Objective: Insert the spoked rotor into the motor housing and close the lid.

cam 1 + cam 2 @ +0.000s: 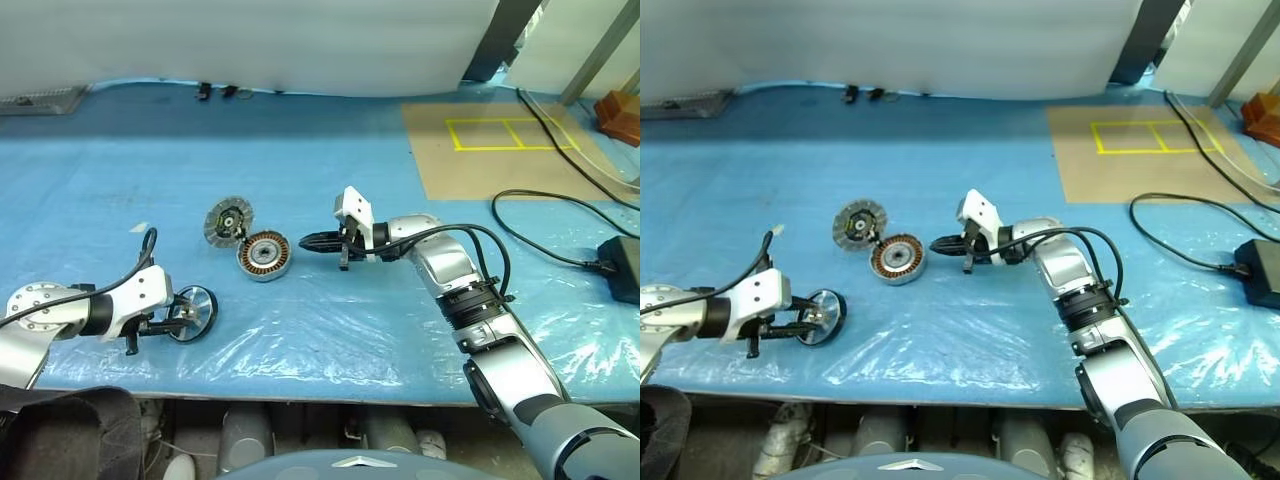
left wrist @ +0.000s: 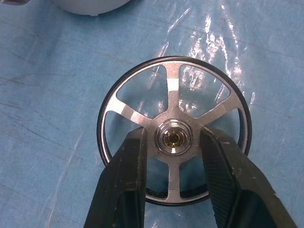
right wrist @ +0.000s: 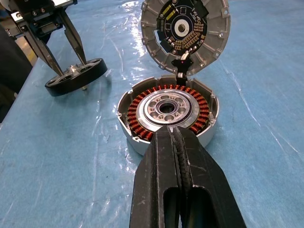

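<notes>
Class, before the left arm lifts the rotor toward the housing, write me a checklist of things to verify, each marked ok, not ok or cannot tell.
1. Left end effector straddles the rotor hub: ok.
2. Fingers clamped firmly on the hub: cannot tell.
3. Housing open, windings exposed: ok.
4. Lid tipped up, off the opening: ok.
5. Right end effector shut, at the housing's near rim: ok.
6. Right end effector actually pressing on the housing: cannot tell.

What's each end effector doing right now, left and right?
Left end effector: fingers either side of the spoked rotor's hub, closing on it; grip not certain.
Right end effector: closed, empty, at the motor housing.
</notes>
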Action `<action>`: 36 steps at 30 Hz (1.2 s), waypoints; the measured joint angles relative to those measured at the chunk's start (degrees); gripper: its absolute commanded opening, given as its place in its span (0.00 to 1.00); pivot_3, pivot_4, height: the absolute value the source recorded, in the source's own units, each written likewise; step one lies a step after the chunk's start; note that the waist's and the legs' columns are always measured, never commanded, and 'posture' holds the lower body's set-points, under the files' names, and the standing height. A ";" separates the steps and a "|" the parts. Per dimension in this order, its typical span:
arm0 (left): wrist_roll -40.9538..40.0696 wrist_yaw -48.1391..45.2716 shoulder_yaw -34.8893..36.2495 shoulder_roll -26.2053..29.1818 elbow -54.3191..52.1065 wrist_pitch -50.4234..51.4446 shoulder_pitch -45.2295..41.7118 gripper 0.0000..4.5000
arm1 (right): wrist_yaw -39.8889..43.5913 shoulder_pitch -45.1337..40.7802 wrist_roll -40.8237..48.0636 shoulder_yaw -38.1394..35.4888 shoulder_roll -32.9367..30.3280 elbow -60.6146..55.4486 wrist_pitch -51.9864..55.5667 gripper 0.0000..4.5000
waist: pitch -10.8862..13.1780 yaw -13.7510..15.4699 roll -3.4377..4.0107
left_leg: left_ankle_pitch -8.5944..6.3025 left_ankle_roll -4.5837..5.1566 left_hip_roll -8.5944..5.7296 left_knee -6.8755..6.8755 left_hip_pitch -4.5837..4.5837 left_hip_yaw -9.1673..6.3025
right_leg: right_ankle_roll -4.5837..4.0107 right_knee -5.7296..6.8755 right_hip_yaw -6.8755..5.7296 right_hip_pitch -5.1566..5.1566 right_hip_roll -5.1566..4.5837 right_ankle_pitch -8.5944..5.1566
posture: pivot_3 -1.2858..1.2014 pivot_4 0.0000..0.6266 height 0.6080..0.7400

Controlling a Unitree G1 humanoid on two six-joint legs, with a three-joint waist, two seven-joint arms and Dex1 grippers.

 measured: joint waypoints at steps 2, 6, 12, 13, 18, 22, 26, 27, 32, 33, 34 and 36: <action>0.17 0.24 0.00 -0.21 -0.02 -0.14 0.00 0.29 | -0.03 0.06 0.04 0.00 0.01 -0.01 0.01 0.00 | 0.00 0.00 0.00 | 0.00 0.00 0.00 0.00 0.02 0.00 | 0.00 0.02 0.00 0.01 -0.01 0.00 | 0.52 0.24 1.00; -1.70 0.77 0.83 -1.53 -0.81 2.26 0.09 0.29 | 0.01 0.77 0.09 0.00 -0.03 -1.19 0.17 0.00 | 0.00 0.17 0.01 | 0.00 0.00 -0.01 0.02 0.03 0.00 | 0.00 0.04 0.00 0.03 -0.02 0.00 | 0.52 0.24 1.00; -12.25 1.28 3.29 -4.95 -6.46 11.30 -3.83 0.29 | 1.20 1.15 1.20 -0.08 -1.19 -2.47 1.81 0.00 | 0.00 0.48 -0.01 | 0.01 -0.01 0.00 0.07 -0.01 -0.01 | -0.01 0.08 -0.01 0.02 -0.01 0.00 | 0.52 0.24 1.00; -13.96 2.01 3.84 -5.49 -7.35 13.13 -5.36 0.29 | 1.47 1.39 1.21 -0.07 -1.62 -2.76 1.81 0.00 | 0.00 0.46 -0.01 | 0.01 -0.01 -0.01 0.09 0.00 -0.01 | -0.01 0.10 -0.01 0.03 -0.01 0.00 | 0.52 0.24 1.00; -17.70 5.22 2.02 -8.23 -11.07 19.05 -12.07 0.29 | 2.64 2.96 1.06 0.52 -2.85 -2.90 0.50 0.00 | 0.00 0.17 -0.01 | 0.01 -0.02 -0.04 0.20 -0.05 -0.01 | -0.01 0.16 0.00 0.02 -0.01 0.00 | 0.52 0.24 1.00; -14.10 8.29 -1.33 -10.78 -8.23 18.51 -16.59 0.29 | 2.65 4.08 0.98 0.71 -3.64 -2.95 -0.15 0.00 | 0.00 -0.12 -0.01 | 0.02 -0.02 -0.06 0.26 -0.07 -0.02 | 0.00 0.19 0.00 0.01 0.04 0.01 | 0.52 0.24 1.00; -10.36 9.47 -4.59 -12.33 -5.07 16.69 -18.33 0.29 | 2.12 5.23 0.98 0.72 -3.70 -3.18 -0.10 0.00 | 0.00 -0.08 -0.01 | 0.02 -0.02 -0.06 0.29 -0.15 -0.06 | 0.00 0.17 -0.02 0.00 0.03 0.01 | 0.52 0.24 1.00; -9.88 9.78 -5.03 -13.21 -3.90 16.38 -19.16 0.29 | 1.84 5.29 0.98 0.72 -3.72 -3.26 -0.06 0.00 | 0.00 0.01 -0.01 | 0.02 -0.02 -0.06 0.31 -0.18 -0.09 | 0.00 0.17 -0.03 -0.01 0.03 0.01 | 0.52 0.24 1.00; -8.19 10.34 -6.03 -14.90 -1.18 15.25 -22.85 0.29 | 1.04 5.32 1.02 0.71 -3.69 -4.08 0.01 0.00 | 0.00 0.12 -0.01 | 0.03 -0.02 -0.06 0.37 -0.25 -0.19 | 0.00 0.19 -0.08 -0.01 0.02 0.01 | 0.52 0.24 1.00; -7.72 10.53 -6.47 -15.34 -0.62 15.05 -23.53 0.29 | 0.97 5.33 1.03 0.70 -3.70 -4.09 0.03 0.00 | 0.00 0.12 -0.01 | 0.03 -0.02 -0.06 0.37 -0.25 -0.19 | 0.00 0.19 -0.08 -0.01 0.02 0.01 | 0.52 0.24 1.00; -7.54 10.68 -6.68 -15.93 -0.11 15.02 -24.06 0.29 | 0.89 5.33 1.04 0.70 -3.68 -4.10 0.05 0.00 | 0.00 0.10 -0.01 | 0.03 -0.02 -0.06 0.37 -0.26 -0.19 | 0.00 0.18 -0.08 -0.01 0.01 0.01 | 0.52 0.24 1.00; -7.15 10.90 -7.65 -16.61 0.75 15.04 -25.17 0.29 | 0.59 5.33 1.05 0.70 -3.68 -4.10 0.09 0.00 | 0.00 0.07 -0.01 | 0.03 -0.02 -0.06 0.38 -0.31 -0.21 | 0.00 0.18 -0.10 -0.02 0.02 0.01 | 0.52 0.24 1.00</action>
